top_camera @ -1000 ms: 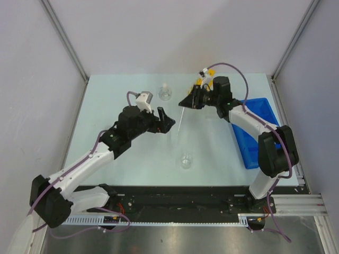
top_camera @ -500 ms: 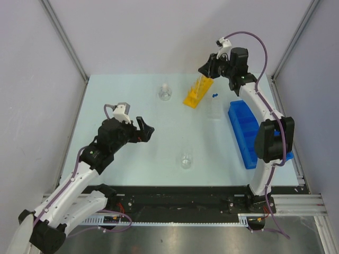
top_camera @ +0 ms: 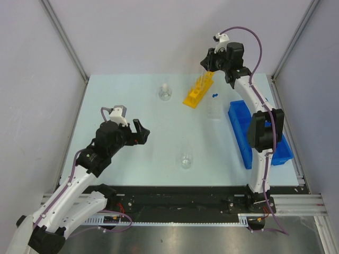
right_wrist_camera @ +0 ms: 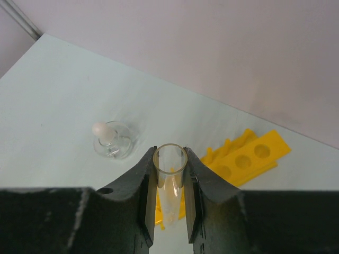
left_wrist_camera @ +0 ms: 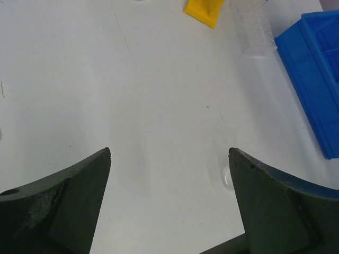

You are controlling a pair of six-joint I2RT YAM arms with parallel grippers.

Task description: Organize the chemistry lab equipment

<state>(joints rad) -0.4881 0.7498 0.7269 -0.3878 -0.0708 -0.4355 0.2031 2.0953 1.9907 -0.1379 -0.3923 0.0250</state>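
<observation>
My right gripper point(top_camera: 205, 63) is shut on an open clear tube point(right_wrist_camera: 170, 164) and holds it upright at the back of the table, just above the far end of the yellow holed tube rack point(top_camera: 198, 91). In the right wrist view the rack point(right_wrist_camera: 249, 157) lies behind and below the tube, with the stoppered flask point(right_wrist_camera: 112, 138) to its left. My left gripper point(top_camera: 139, 132) hangs open and empty over the middle left of the table, its jaws spread wide point(left_wrist_camera: 169, 153). The small beaker point(top_camera: 185, 161) stands near the front centre and the flask point(top_camera: 165, 93) at the back.
The blue compartmented bin point(top_camera: 258, 133) lies along the right edge, and the clear tray point(top_camera: 214, 109) sits between it and the rack. Small blue caps point(top_camera: 214, 96) lie beside the rack. Grey walls close in the table on three sides.
My right arm has swung from the table's middle up to the back, carrying the tube over the rack. My left arm has drawn back toward the near left, still open.
</observation>
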